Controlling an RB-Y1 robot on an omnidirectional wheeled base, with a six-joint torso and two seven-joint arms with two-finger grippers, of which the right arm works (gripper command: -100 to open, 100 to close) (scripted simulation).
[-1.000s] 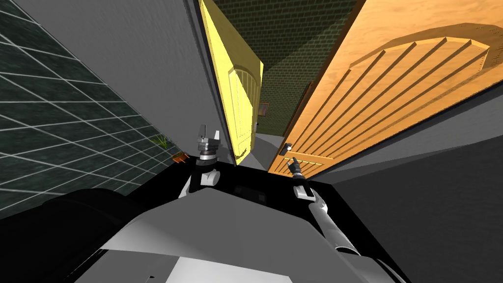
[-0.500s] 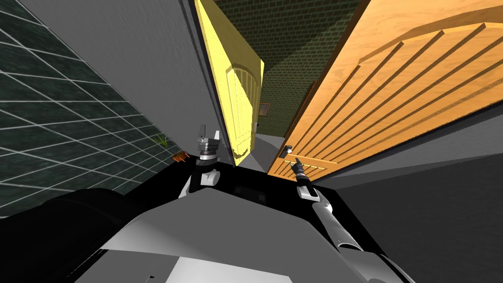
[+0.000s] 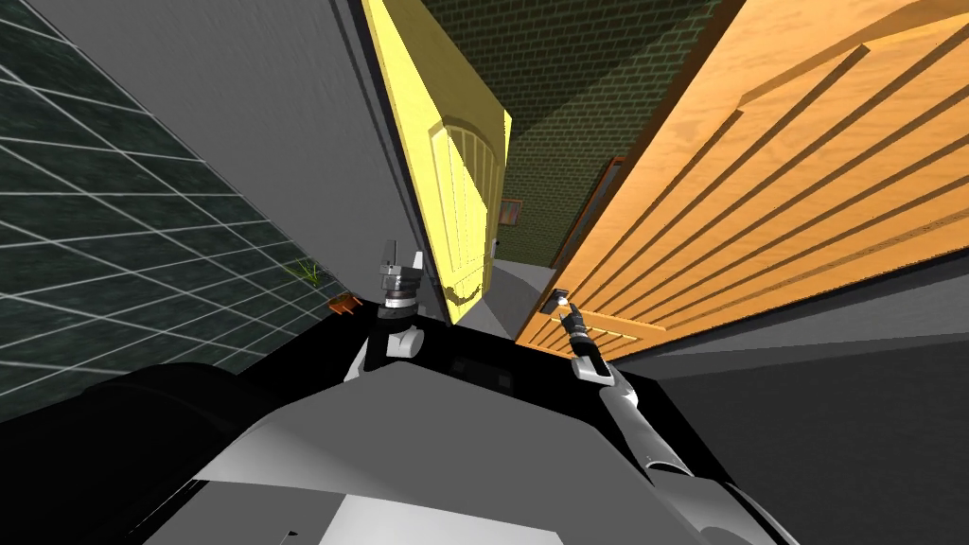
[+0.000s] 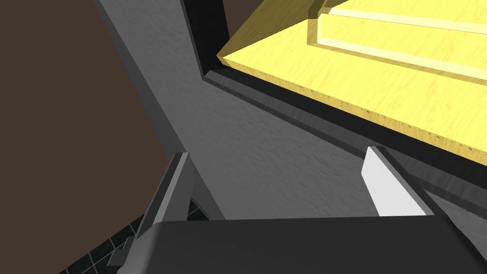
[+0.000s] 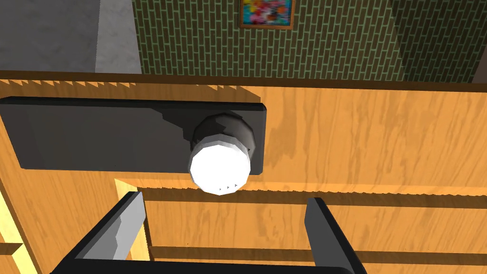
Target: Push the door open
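Orange door (image 3: 757, 189) is standing ajar at the robot's 1 o'clock, its top and far side running out of frame. White round knob (image 5: 219, 166) is sitting on a dark plate (image 5: 95, 133) near the door's free edge. Right gripper (image 5: 223, 202) is pointing at it, fingers spread, with the knob just ahead of the gap; cannot tell if they touch. Yellow door (image 3: 464, 189) is hanging open at 11 o'clock, with green brick wall (image 3: 568, 76) showing between the doors. Left gripper (image 3: 401, 255) is hovering by the grey wall (image 3: 284, 114), fingers spread and gripping nothing. A small orange thing (image 3: 345, 304) at its 9 o'clock is too small to make out.
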